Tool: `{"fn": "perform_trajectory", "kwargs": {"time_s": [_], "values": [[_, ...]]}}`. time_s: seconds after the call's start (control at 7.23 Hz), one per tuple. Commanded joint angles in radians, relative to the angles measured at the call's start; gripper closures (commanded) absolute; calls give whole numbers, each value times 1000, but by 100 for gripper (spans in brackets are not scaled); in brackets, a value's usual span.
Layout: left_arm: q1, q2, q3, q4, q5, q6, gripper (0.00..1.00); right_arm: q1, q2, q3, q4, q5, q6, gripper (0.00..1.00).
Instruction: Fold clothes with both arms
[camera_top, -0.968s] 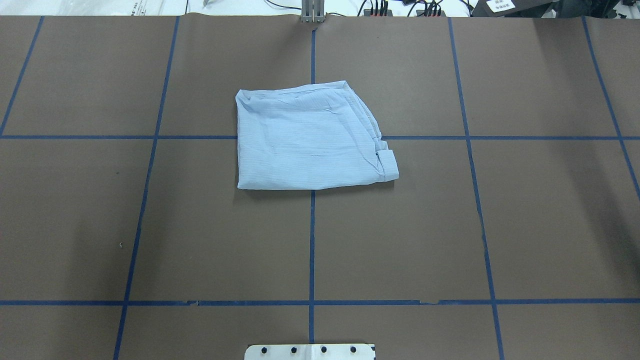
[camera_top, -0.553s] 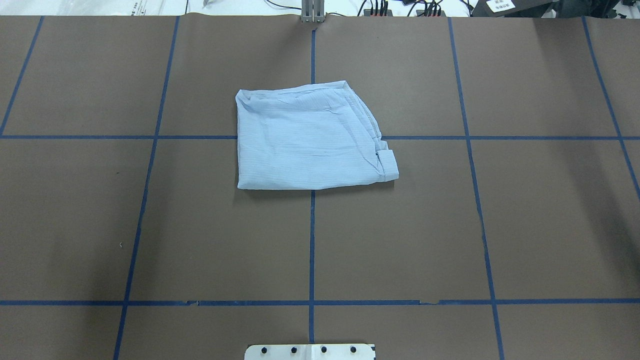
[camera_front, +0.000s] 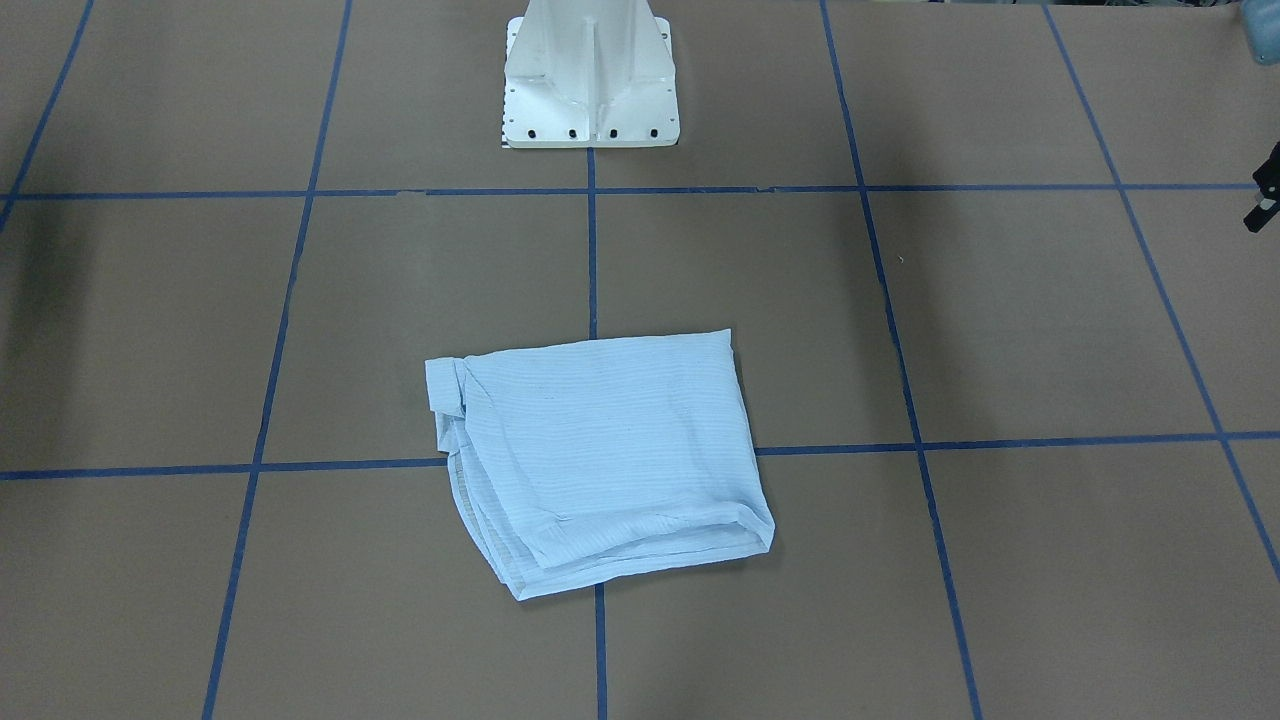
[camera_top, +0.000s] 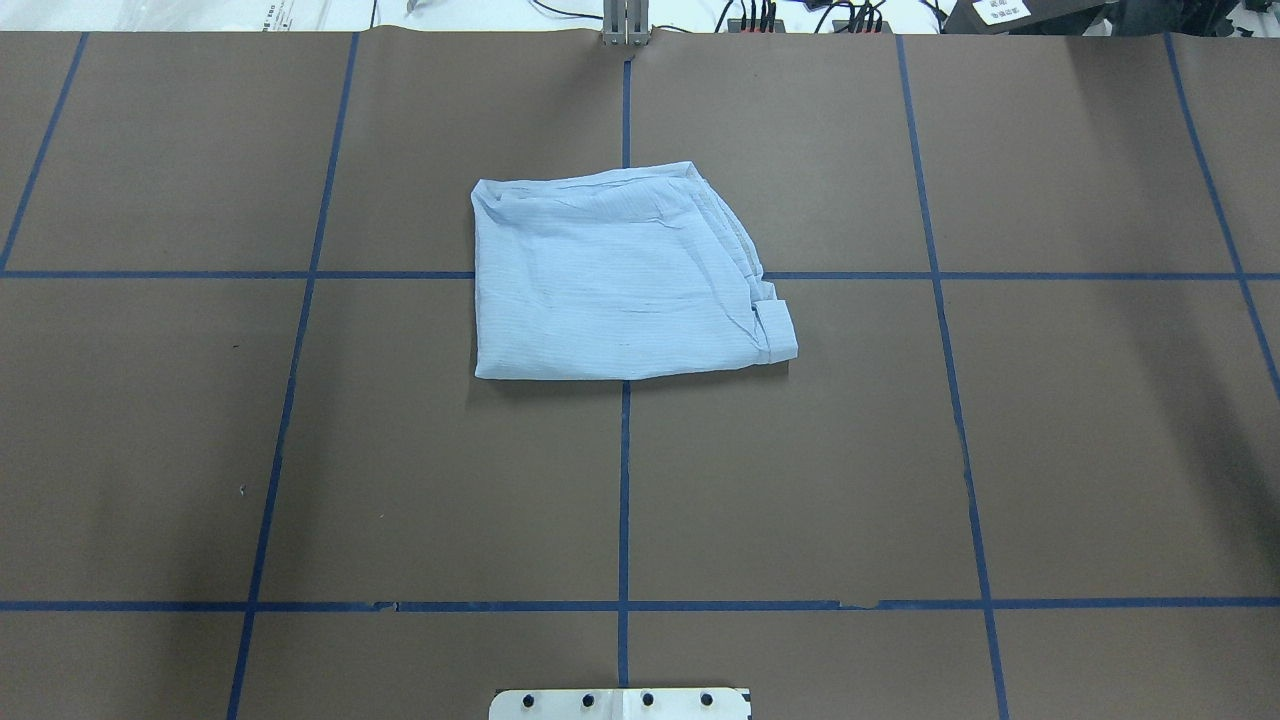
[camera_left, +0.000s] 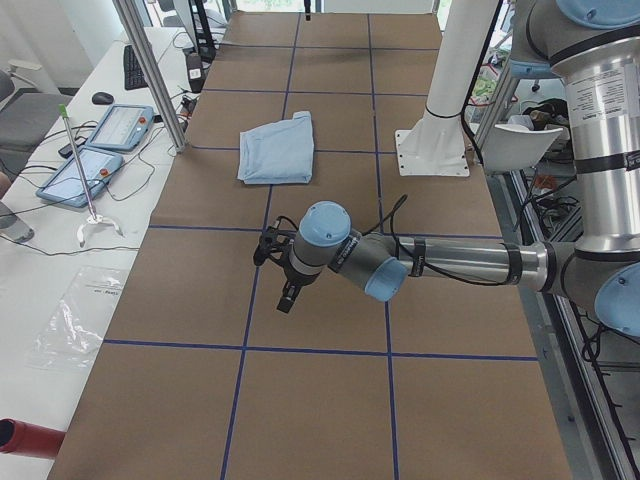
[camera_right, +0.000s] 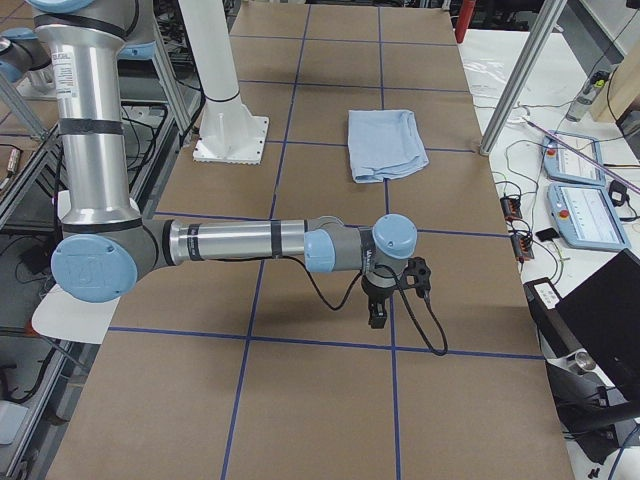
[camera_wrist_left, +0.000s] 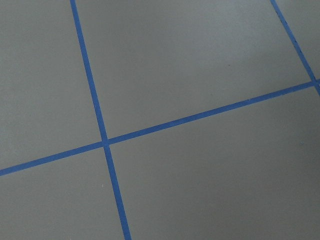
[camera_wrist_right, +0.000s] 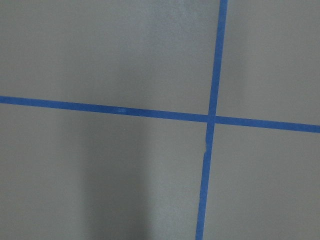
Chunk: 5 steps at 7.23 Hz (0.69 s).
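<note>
the pale-blue striped shirt (camera_top: 620, 275) lies folded into a rough rectangle in the middle of the brown-covered table (camera_top: 1050, 450), right over a crossing of the blue tape lines (camera_top: 300, 350). the left gripper (camera_left: 286, 296) and the right gripper (camera_right: 378, 314) hang low over bare table towards opposite ends, both well apart from the shirt. i cannot tell whether their fingers are apart or together.
</note>
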<state>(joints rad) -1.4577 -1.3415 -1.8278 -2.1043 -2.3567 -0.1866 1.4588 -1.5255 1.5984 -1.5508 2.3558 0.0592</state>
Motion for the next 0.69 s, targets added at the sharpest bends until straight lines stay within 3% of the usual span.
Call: {"fn": "perform_trajectory", "kwargs": {"time_s": [0.0, 0.55], "values": [[0, -1, 1, -5, -6, 4, 0, -2, 10, 2, 0, 2, 4, 0], [0, -4, 15, -10, -10, 9, 0, 0, 31, 2, 1, 0, 1, 0]]}}
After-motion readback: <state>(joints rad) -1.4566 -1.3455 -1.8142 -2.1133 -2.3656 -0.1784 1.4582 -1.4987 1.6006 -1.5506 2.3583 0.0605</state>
